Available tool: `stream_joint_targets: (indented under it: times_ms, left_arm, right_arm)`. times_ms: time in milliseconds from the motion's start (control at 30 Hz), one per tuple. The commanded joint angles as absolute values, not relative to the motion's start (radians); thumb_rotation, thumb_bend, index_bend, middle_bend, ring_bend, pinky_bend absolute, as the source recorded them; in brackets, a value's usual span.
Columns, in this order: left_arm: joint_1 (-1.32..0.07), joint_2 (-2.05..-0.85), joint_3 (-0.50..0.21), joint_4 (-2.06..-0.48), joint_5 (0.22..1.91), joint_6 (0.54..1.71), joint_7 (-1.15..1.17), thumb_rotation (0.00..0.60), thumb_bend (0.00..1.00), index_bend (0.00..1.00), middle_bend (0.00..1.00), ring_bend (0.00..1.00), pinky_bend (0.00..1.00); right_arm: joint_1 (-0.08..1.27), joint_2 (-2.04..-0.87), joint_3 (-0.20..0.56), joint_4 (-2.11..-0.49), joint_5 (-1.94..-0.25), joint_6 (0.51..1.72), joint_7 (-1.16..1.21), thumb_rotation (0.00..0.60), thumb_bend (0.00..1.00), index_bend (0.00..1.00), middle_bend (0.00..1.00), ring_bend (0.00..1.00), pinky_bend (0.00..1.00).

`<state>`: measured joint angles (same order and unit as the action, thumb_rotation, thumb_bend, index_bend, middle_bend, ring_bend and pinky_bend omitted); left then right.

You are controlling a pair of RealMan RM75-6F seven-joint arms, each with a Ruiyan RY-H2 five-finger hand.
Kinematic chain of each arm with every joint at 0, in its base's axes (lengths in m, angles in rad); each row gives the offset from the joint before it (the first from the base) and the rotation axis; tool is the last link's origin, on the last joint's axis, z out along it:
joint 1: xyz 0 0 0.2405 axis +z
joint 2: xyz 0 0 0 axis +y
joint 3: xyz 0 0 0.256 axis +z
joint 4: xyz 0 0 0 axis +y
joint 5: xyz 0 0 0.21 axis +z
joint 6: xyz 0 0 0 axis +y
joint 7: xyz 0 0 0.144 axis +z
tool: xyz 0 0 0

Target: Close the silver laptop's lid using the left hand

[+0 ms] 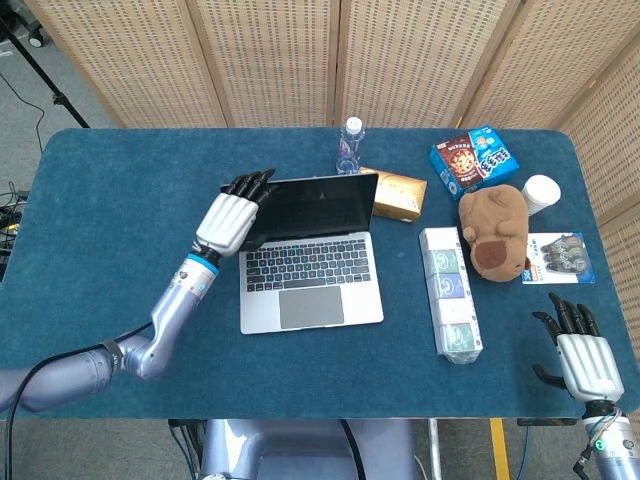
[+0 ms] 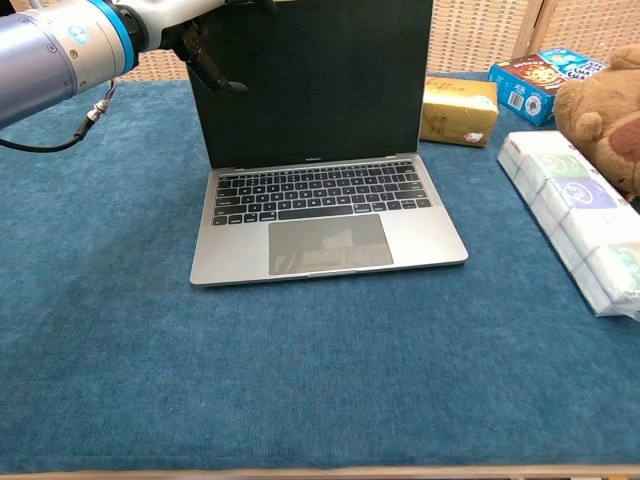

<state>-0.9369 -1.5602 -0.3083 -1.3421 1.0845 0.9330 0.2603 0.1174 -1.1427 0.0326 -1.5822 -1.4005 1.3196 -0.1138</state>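
Left robot hand (image 1: 232,212), fingers extended and slightly spread, grasping nothing, its fingertips (image 1: 256,181) at the upper left corner of the lid of the silver laptop (image 1: 310,250). The laptop stands open near the middle of the blue surface (image 1: 110,230), screen dark and raised. Right robot hand (image 1: 580,350) rests open and empty at the near right edge. A brown plush toy (image 1: 495,230) lies right of the laptop.

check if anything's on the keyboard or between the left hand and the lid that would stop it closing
Nothing visible does. The left hand is already at the lid's upper left corner with nothing between them, though actual contact can't be confirmed. The keyboard and trackpad are bare, so the lid's path down looks free.
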Motion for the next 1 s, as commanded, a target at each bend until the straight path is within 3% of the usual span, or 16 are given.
stream_joint_targets:
  times_ms: [33,1000]
  left_arm:
    - [-0.939,-1.560,-0.306,-1.347,1.085,0.933,0.262,0.600,0.25,0.18,0.00,0.04,0.11]
    - [-0.921,-1.552,-0.287,-1.525,1.039,0.999,0.338,0.600,0.25,0.18,0.00,0.05,0.11]
  right_arm:
    - [0.117,-1.143,0.033,-1.582,-1.400,1.320,-0.113,0.600,0.24,0.20,0.00,0.00,0.00]
    - [0.122,-1.143,0.030,-1.584,-1.392,1.305,-0.119,0.600,0.24,0.20,0.00,0.00,0.00]
